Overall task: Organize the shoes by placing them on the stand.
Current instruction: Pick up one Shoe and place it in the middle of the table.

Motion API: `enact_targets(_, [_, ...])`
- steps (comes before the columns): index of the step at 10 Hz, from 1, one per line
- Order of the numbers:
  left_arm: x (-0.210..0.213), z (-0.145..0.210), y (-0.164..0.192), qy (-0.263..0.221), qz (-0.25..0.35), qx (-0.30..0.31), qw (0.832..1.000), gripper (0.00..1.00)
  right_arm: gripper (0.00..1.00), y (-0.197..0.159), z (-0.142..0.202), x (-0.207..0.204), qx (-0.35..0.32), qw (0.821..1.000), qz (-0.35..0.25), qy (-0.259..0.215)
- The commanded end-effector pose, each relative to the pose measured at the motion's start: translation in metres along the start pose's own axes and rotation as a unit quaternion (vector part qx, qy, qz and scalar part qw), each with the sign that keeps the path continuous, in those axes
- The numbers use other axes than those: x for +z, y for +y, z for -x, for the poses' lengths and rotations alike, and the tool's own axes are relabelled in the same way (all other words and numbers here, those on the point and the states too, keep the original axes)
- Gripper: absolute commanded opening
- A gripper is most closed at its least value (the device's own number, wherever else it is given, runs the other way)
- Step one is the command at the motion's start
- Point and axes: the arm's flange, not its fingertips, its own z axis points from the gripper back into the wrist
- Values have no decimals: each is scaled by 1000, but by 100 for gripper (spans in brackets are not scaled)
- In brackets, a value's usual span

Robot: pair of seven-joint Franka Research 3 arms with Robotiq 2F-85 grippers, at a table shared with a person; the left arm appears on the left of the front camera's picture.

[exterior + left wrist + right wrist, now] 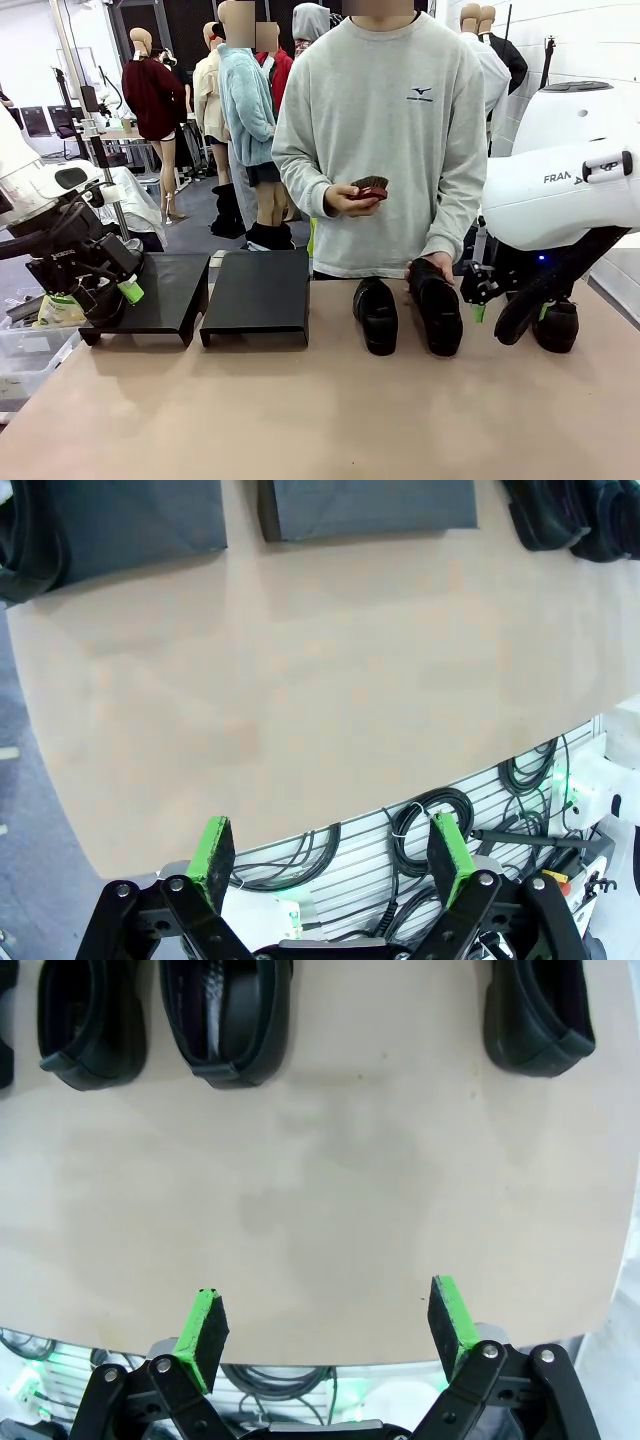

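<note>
The robot's left hand [332,855] hangs tilted over the near edge of the tabletop [300,680], its green fingers spread wide with nothing between them. The two black stands [370,505] lie ahead of it. The robot's right hand [328,1328] points downward, also spread and empty. Three black shoes [225,1015] stand beyond its fingertips, the rightmost shoe [555,325] just behind it. The person's hand [432,267] rests on the middle shoe [437,310].

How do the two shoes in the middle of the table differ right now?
The person's hand rests on the right shoe; the left shoe stands untouched. The right shoe looks bulkier than the left shoe. Both are black and stand side by side on the table.
</note>
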Motion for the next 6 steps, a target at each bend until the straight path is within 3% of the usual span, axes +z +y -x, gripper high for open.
enact_targets(1, [1, 1, 0, 0, 9, -4, 1000, 100, 100, -6, 8, -4, 16, 999, -19, -20])
enact_targets(6, [1, 1, 0, 0, 9, -4, 1000, 100, 100, -22, -12, 7, -2, 999, -28, -42])
